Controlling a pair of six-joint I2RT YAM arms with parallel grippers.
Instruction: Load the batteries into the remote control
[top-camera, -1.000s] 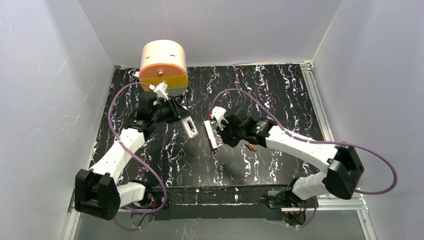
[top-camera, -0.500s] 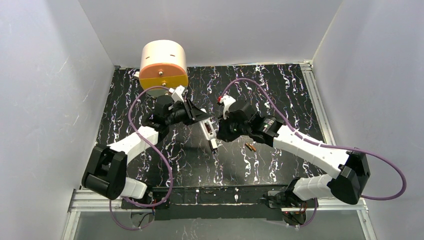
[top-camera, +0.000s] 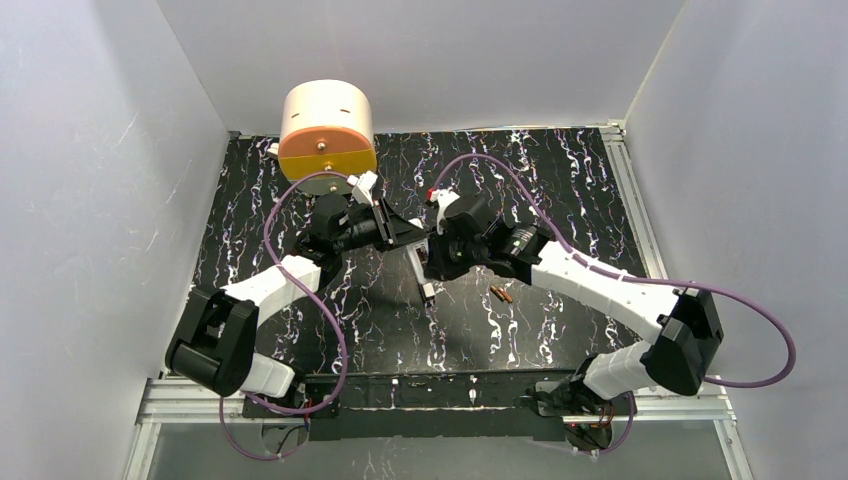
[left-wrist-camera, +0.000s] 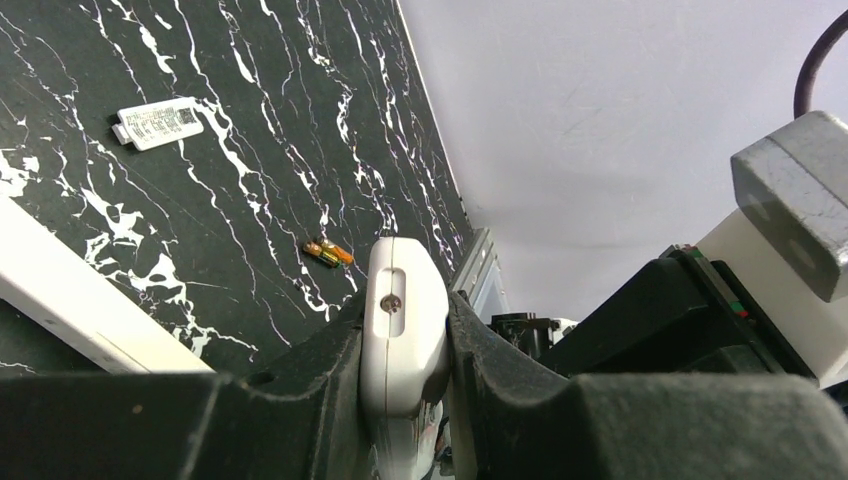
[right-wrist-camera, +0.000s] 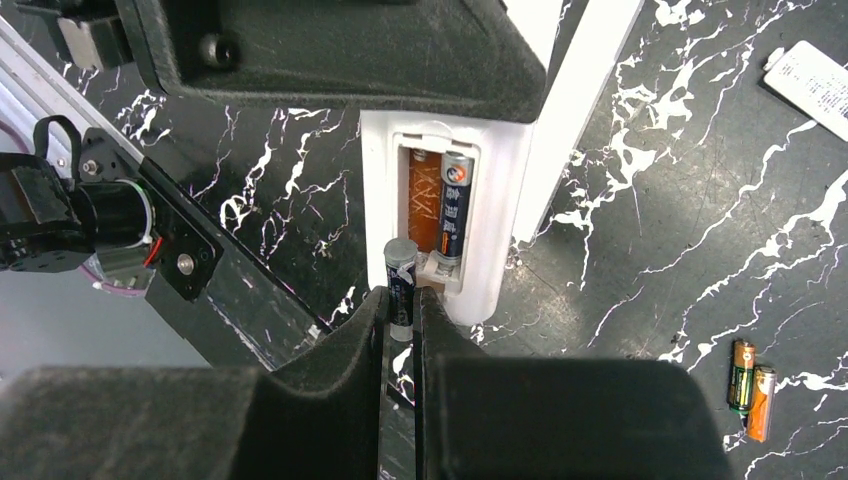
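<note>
My left gripper (left-wrist-camera: 403, 322) is shut on the white remote control (left-wrist-camera: 401, 300), held edge-on above the table. In the right wrist view the remote (right-wrist-camera: 500, 190) shows its open battery bay, with one dark battery (right-wrist-camera: 455, 215) lying in it. My right gripper (right-wrist-camera: 402, 300) is shut on a dark battery (right-wrist-camera: 401, 280), held at the bay's near end beside the empty slot. Two copper-orange batteries (right-wrist-camera: 750, 387) lie loose on the table and also show in the top view (top-camera: 501, 294). In the top view the left gripper (top-camera: 398, 232) and the right gripper (top-camera: 432, 258) meet at mid-table.
A long plain white bar (right-wrist-camera: 585, 95) lies on the black marbled table under the remote. A small white labelled cover (right-wrist-camera: 812, 85) lies farther off and shows in the left wrist view (left-wrist-camera: 158, 122). A round orange-and-cream container (top-camera: 326, 130) stands at the back left.
My left arm has swung right with the remote to meet the right gripper. The right gripper has moved up and left to the remote's bay.
</note>
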